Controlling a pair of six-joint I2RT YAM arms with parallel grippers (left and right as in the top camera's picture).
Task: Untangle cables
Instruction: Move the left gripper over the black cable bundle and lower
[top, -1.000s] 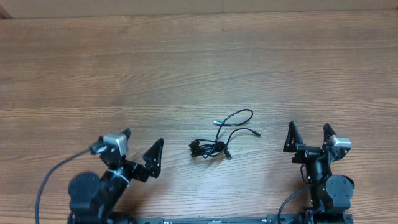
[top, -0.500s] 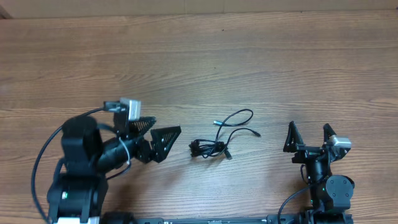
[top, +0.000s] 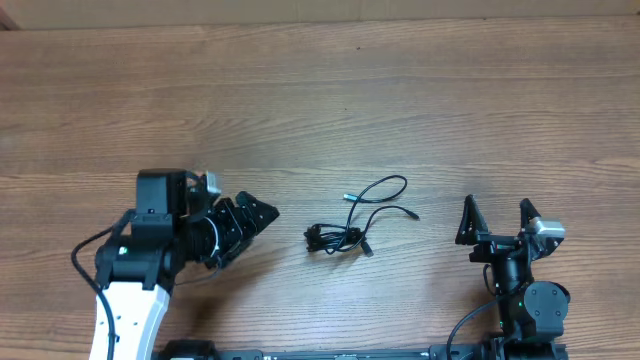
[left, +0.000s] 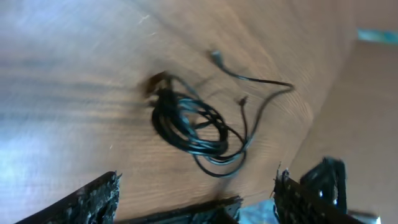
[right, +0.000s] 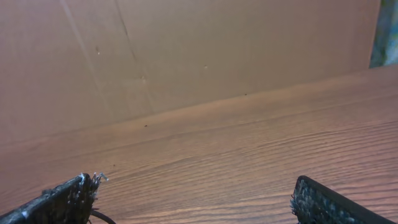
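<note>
One brown wood-grain table (top: 420, 90) is shown from overhead. Along its near side, the black left gripper (top: 250, 226) and the black right gripper (top: 496, 222) are both seen spread wide, with nothing held. Between them, touched by neither, the thin black cables (top: 336, 238) are laid in a tangled coil, with loose ends looped outward.

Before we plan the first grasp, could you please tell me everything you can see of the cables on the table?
The cables are thin, black, flexible cords lying flat on the wooden table, near its middle. Most of their length is wound into a tight, tangled coil. From it, loose strands loop out and end in small plugs, one of them silver-tipped. How many cords there are cannot be told. Nothing but the table touches them.
</note>
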